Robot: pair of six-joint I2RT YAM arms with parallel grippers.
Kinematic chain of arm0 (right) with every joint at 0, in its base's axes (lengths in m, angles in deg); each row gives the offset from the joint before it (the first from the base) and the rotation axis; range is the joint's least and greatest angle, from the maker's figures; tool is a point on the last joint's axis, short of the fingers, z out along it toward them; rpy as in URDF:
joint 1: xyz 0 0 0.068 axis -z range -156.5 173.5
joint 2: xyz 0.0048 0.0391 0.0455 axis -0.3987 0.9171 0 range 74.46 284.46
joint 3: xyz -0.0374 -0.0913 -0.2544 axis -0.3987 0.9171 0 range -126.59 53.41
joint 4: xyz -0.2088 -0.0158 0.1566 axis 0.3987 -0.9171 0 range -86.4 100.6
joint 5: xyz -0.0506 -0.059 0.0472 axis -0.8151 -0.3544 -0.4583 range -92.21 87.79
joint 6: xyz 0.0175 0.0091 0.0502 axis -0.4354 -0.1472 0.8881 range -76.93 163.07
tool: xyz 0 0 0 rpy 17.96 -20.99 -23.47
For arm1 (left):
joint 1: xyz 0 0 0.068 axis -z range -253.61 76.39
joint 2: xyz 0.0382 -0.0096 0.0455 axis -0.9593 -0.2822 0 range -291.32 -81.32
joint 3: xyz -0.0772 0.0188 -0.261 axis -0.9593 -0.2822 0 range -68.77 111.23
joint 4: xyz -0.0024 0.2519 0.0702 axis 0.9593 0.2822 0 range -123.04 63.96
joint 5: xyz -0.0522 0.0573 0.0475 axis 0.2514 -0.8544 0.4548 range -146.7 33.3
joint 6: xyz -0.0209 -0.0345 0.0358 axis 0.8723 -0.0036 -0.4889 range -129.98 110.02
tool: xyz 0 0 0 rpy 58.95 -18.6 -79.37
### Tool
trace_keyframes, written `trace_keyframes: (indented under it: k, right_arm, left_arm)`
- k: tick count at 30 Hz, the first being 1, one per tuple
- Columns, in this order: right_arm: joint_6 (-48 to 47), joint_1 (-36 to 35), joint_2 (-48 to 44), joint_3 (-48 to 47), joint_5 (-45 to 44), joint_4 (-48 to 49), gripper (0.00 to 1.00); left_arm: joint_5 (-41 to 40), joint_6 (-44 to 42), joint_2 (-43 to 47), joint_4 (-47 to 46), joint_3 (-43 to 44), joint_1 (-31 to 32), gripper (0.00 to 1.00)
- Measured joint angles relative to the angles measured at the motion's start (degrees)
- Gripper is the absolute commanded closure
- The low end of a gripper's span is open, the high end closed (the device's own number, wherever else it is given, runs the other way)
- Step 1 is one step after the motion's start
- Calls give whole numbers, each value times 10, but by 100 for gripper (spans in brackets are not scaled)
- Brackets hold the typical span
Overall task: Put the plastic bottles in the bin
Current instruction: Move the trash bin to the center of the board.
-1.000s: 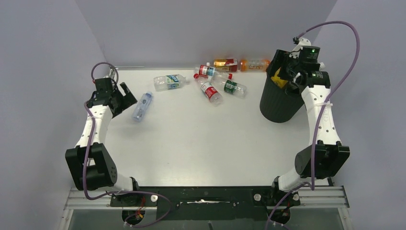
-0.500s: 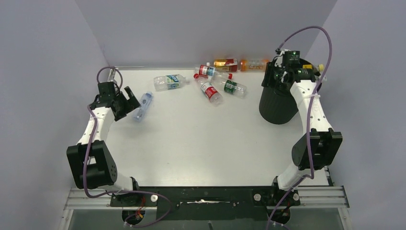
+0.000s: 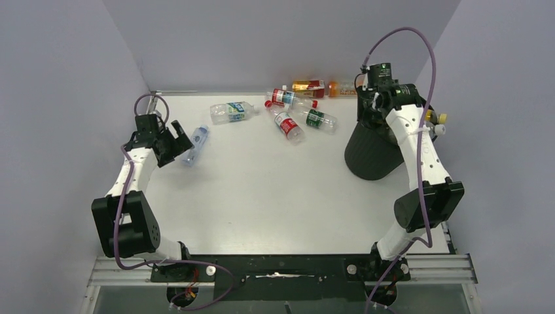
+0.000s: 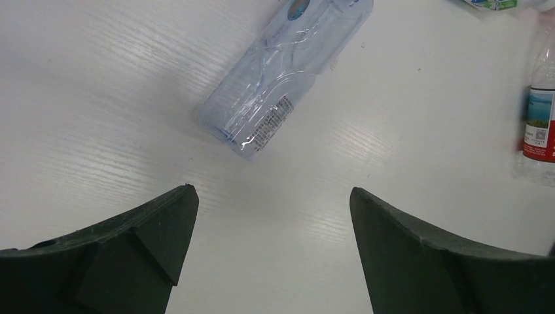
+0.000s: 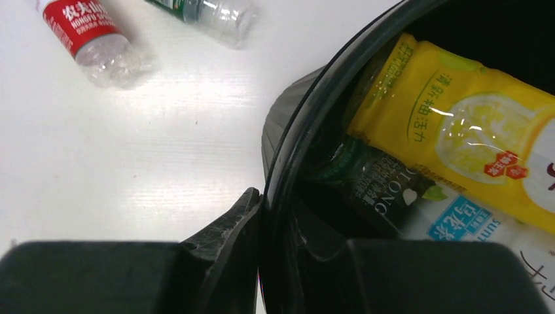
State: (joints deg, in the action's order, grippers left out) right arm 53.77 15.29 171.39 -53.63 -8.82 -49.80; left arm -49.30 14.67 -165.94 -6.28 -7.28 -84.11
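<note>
**Bottles (image 3: 288,124): left pick pending, right arm on bin**

The left gripper (image 4: 271,196) is wide open and empty. A clear bottle (image 4: 288,72) lies just ahead of it, skewed to the finger line. Likely next: advance, twist the wrist square to the body, close.

The right gripper (image 5: 281,216) looks pinched on the bin (image 5: 294,150) rim, one finger inside. The bin is tilted, with several bottles in it.

Room: open table (image 3: 262,196) right of the left gripper, wall (image 3: 65,98) close on its left.

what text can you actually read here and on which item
"农夫山泉" and "NONGFU SPRING": red-label bottle lying outside the bin.
"OLONG": dark-label bottle inside the bin, first letters hidden.
Yellow bottle label and clear bottle print: too small or blurred to read.
</note>
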Motion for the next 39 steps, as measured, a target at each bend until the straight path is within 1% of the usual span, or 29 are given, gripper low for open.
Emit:
trace_keyframes:
  k: [4,5,6,7,8,9,10,13,19,20,21,22,24,25,26,28,36,39]
  right_arm:
    - [18,-25,-22,5,-31,-36,89]
    - [23,-30,-32,10,-39,-41,83]
    - [29,-35,-43,17,-46,-46,59]
    - [35,-41,-55,26,-51,-49,25]
    - [40,-46,-68,38,-55,-51,10]
    - [47,-50,-80,49,-59,-52,0]
    - [49,-56,-90,59,-61,-54,2]
    - [56,-77,-103,83,-62,-57,2]
    - [61,-95,-93,95,-62,-57,0]
    - [61,-95,-92,95,-62,-57,4]
    - [61,-95,-90,96,-62,-57,10]
    - [60,-95,-90,96,-61,-57,28]
    - [56,-95,-90,101,-58,-56,60]
    - [55,-95,-90,105,-54,-54,72]
    - [56,-95,-90,110,-49,-50,77]
    - [57,-99,-89,119,-53,-48,77]
    - [54,-97,-79,123,-150,-54,76]
    - [51,-94,-76,116,-170,-72,79]
  left_arm:
    - [1,0,0,-2,-11,0,12]
    - [2,0,0,-2,-15,0,13]
    - [2,0,0,-2,-18,0,13]
    - [2,0,0,-2,-22,0,13]
    - [2,0,0,-2,-25,0,13]
    - [3,0,0,-2,-27,0,13]
    - [3,0,0,-2,-28,0,12]
    - [4,0,1,-3,-29,0,13]
    - [4,0,6,-2,-29,0,13]
    - [5,0,8,-3,-30,0,13]
    - [5,0,11,-3,-30,0,13]
    - [5,0,13,-2,-31,0,12]
    - [6,0,17,-3,-33,0,13]
    - [6,0,19,-3,-34,0,13]
    - [6,0,21,-3,-35,0,12]
    - [6,0,21,-3,-36,0,13]
    - [6,1,21,-3,-36,0,13]
    - [4,1,18,-2,-35,0,12]
